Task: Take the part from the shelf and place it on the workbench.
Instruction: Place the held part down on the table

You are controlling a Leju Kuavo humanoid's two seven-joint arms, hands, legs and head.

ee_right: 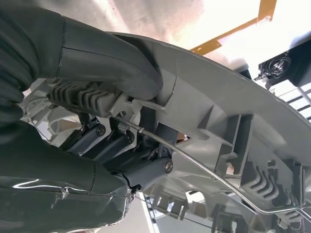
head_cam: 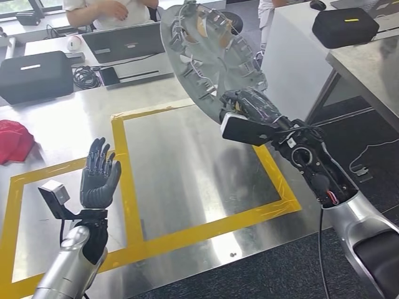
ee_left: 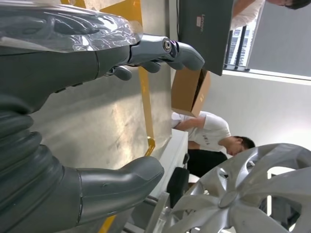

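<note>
— What is the right hand (head_cam: 244, 106) doing?

— It is gripping the wheel cover (head_cam: 207, 47) at its rim, holding it tilted in the air above the far right part of the workbench (head_cam: 188, 168). The ribbed back of the cover is facing the head camera; in the right wrist view the thumb (ee_right: 110, 63) is pressing on the rim beside the clips and a thin wire ring (ee_right: 220, 179).

— And the left hand (head_cam: 98, 174)?

— It is holding nothing, fingers spread and pointing up, hovering over the near left of the bench.

— What is lying around?

— A red cloth (head_cam: 14, 140) is sitting at the left edge, a black case (head_cam: 35, 75) and a coil of black cable (head_cam: 86, 76) are lying further back, and an open laptop (head_cam: 124, 40) is resting behind them. A second black case (head_cam: 346, 25) is sitting on a separate table to the right.

— Any writing?

— The left wrist view is showing "Lenovo" on the laptop lid (ee_left: 205, 29). A cardboard box (ee_left: 190, 90) is standing near it.

— The surface and the room?

— The bench is shiny metal, marked with yellow tape rectangles (head_cam: 127, 180). Dark floor is showing around it. A person in a white shirt (ee_left: 211, 133) is sitting behind.
</note>
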